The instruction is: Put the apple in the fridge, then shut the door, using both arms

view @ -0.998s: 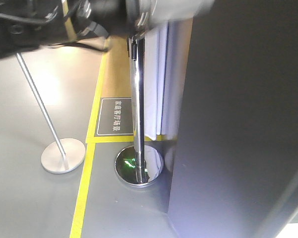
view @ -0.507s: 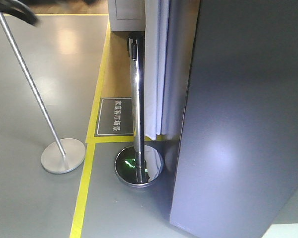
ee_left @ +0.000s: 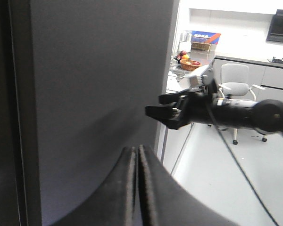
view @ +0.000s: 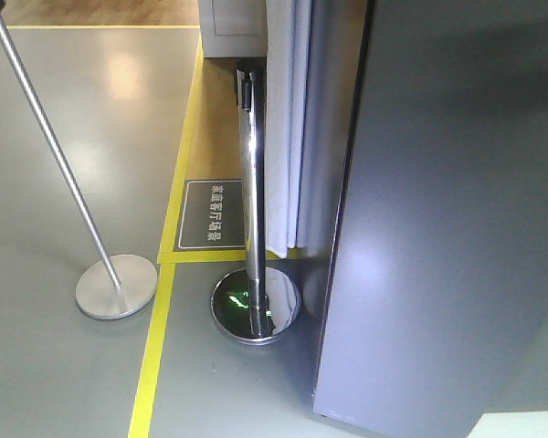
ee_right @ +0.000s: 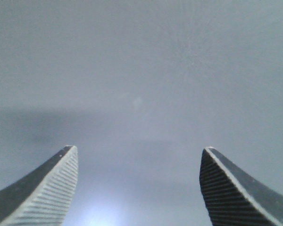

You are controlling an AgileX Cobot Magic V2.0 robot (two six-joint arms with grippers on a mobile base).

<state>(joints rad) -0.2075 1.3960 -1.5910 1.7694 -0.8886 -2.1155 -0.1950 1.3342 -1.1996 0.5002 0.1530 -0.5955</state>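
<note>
The left gripper (ee_left: 137,160) sits closest in its own camera, with its two fingers pressed together and nothing between them. Right in front of it is a big flat dark grey wall, and this looks like the outside of the door (ee_left: 94,84), which stands tall and straight up and down. The right gripper (ee_right: 137,188) has its fingers spread wide apart and holds nothing. All its camera shows past the fingers is plain grey, so it seems to be pointing flat at the door from very close, though the view is too blank to tell if it touches. In the left wrist view the right arm (ee_left: 226,113) reaches in from the side toward the door's far edge, so the right arm looks like the one best placed to push. In the front view the grey door (view: 447,228) fills the right side. Beside it stands a shiny metal post (view: 253,182) on a round base, with a yellow floor line (view: 155,347) and a second post (view: 50,164) farther off. The apple is not in any view. It is likely already inside the fridge.
</note>
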